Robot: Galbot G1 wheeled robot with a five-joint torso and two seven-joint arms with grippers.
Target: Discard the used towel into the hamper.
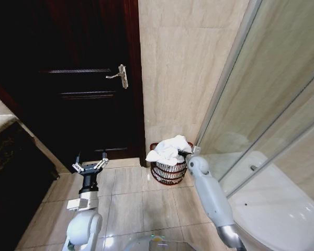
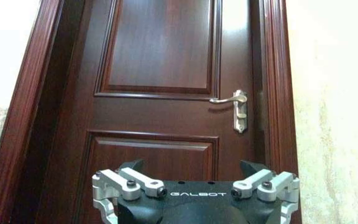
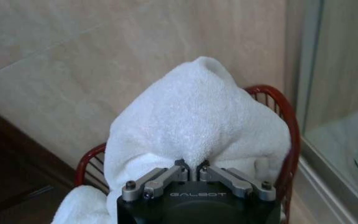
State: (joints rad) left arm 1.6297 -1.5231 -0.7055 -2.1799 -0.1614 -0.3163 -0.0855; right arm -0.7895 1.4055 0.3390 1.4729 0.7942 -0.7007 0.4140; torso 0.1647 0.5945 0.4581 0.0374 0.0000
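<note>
Your right gripper [image 3: 191, 169], pinching the towel [image 3: 197, 121], sat directly over the hamper [image 1: 169, 172], lower centre. Left gripper [image 1: 89, 166], spread, idled lower left, farther away.

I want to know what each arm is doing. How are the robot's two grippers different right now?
The right gripper is shut, pinching the white towel over the hamper; the left gripper is open and holds nothing. The right one reaches out by the tiled wall, while the left one faces the dark wooden door. Both are the same black and silver build.
</note>
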